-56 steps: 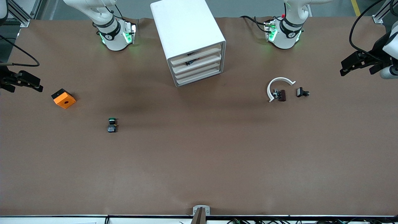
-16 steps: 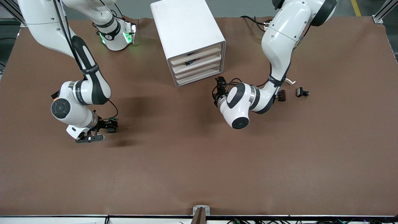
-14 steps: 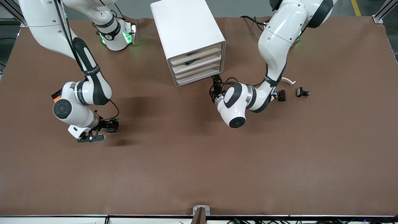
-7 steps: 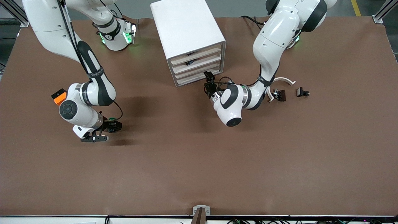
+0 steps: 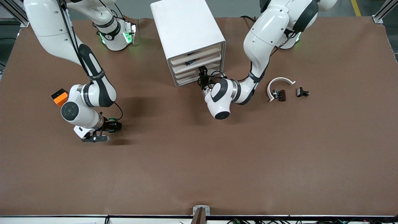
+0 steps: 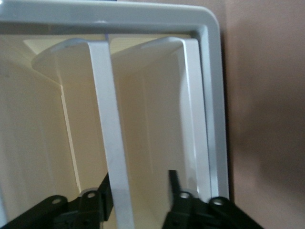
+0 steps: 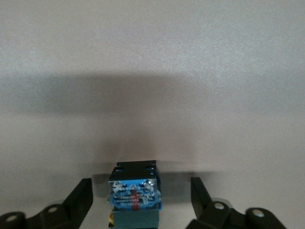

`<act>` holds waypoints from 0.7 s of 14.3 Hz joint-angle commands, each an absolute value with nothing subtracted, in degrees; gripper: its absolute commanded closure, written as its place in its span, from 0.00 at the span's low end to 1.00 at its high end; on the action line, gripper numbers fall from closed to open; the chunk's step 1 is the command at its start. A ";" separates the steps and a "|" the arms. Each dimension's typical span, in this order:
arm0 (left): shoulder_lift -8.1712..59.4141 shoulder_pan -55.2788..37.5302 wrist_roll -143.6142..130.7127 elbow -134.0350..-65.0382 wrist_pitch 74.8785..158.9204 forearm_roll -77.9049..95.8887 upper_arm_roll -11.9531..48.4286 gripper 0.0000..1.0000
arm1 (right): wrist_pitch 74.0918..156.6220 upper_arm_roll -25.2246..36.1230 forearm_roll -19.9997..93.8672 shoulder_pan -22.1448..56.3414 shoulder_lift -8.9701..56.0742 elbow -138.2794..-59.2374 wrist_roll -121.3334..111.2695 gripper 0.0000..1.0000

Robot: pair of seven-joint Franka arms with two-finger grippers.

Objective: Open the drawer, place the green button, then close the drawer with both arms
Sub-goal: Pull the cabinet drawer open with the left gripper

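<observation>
Nearest the front camera, the right tool (image 5: 109,126) sits low on the counter (image 5: 199,168) toward the right arm's end. Its fingers (image 7: 82,196) are spread on either side of the button (image 7: 135,191), with a gap at each side, so nothing is gripped. The button lies on the counter between them, its blue end facing the wrist camera. The print on that blue label is too small to read.

Farther from the camera, an orange block (image 5: 59,96) shows partly past the right arm's wrist. Toward the left arm's end lie a white curved piece (image 5: 279,82) and two small dark parts (image 5: 302,92).

Farther still, the left tool (image 5: 202,74) is at the front of the white cabinet (image 5: 186,34), among its lower drawers. In the left wrist view its fingers (image 6: 177,193) straddle a pale front lip of the drawer (image 6: 107,129), not yet pressed against it.

By this look the task is at its start. All four drawers appear shut and the button is not lifted. Gripping, opening, placing and closing remain. Lettering on the right arm's black band cannot be made out.
</observation>
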State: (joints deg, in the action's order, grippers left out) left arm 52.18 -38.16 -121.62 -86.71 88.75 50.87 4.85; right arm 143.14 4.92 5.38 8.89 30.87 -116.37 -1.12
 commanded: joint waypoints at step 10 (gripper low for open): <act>53.87 -29.89 -121.64 -80.34 89.21 51.15 1.93 1.00 | 143.17 4.75 6.15 8.61 26.47 -115.75 -0.62 0.83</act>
